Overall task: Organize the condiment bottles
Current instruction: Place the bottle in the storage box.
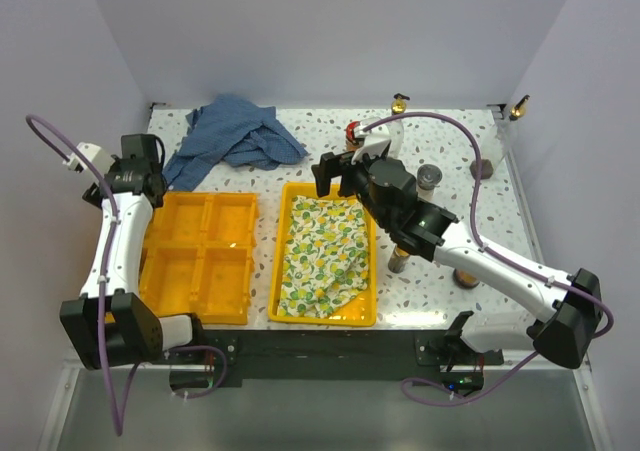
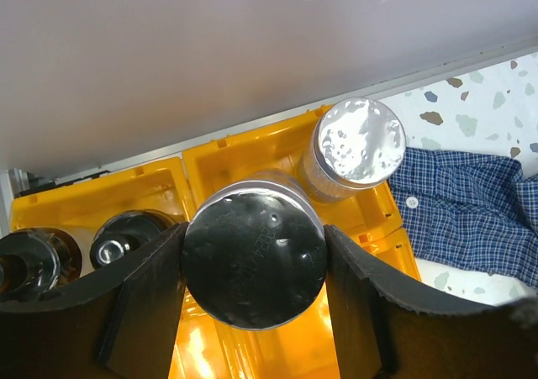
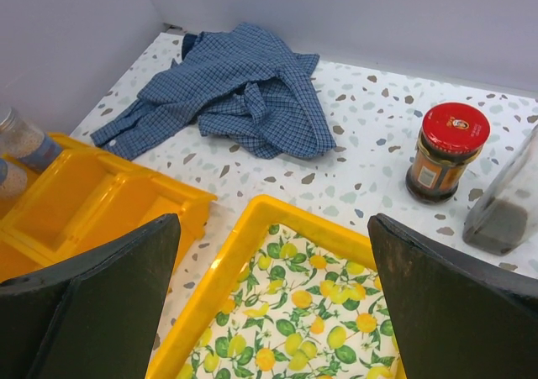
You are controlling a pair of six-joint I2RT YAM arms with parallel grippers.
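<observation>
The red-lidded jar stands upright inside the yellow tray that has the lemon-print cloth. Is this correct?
Not quite. The red-lidded jar stands upright, but on the speckled table beyond the yellow tray with the lemon-print cloth, not inside it. The right wrist view shows this.

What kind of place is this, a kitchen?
Probably a lab test booth, not a kitchen: plain white panel walls box in a speckled white tabletop, and a red-lidded dark glass sauce jar and yellow divided plastic tray sit out like props.
</observation>
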